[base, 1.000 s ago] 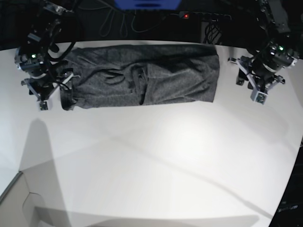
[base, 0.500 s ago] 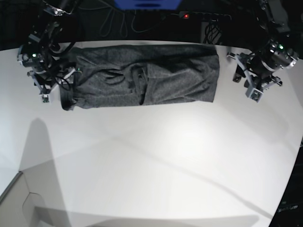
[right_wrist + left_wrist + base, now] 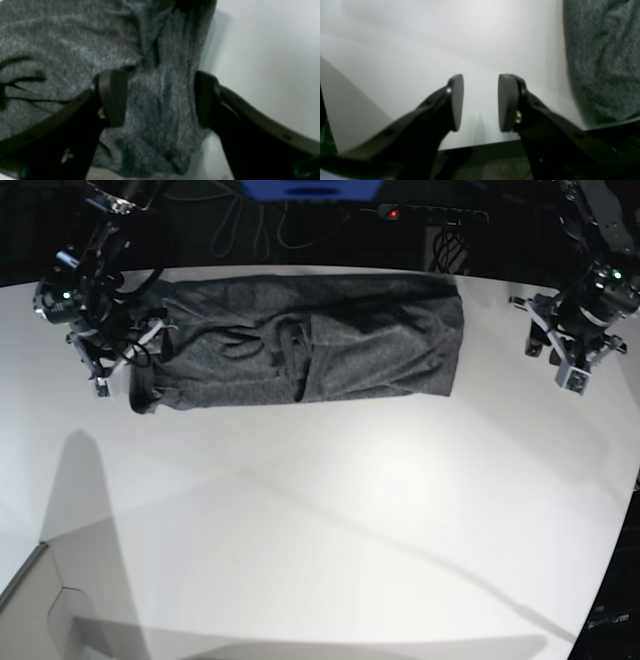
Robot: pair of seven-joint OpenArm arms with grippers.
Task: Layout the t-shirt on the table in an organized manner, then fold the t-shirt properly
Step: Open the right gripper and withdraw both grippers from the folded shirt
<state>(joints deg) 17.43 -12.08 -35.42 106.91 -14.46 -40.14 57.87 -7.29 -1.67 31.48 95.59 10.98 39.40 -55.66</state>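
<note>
While one grey t-shirt (image 3: 300,345) lies folded into a long band at the far side of the white table (image 3: 350,520), two grippers flank it. The wrist views show the jaws: the left gripper (image 3: 480,102) stands partly apart over bare tabletop beside the shirt's edge, and the right gripper (image 3: 160,100) is spread wide above the cloth's end, holding nothing.

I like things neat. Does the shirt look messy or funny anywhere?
A little. The t-shirt lies as a long folded band on the table, but its middle is bunched into wrinkles, and the end near the right tool is crumpled, with one corner poking out unevenly. Nothing looks torn or spilled.
</note>
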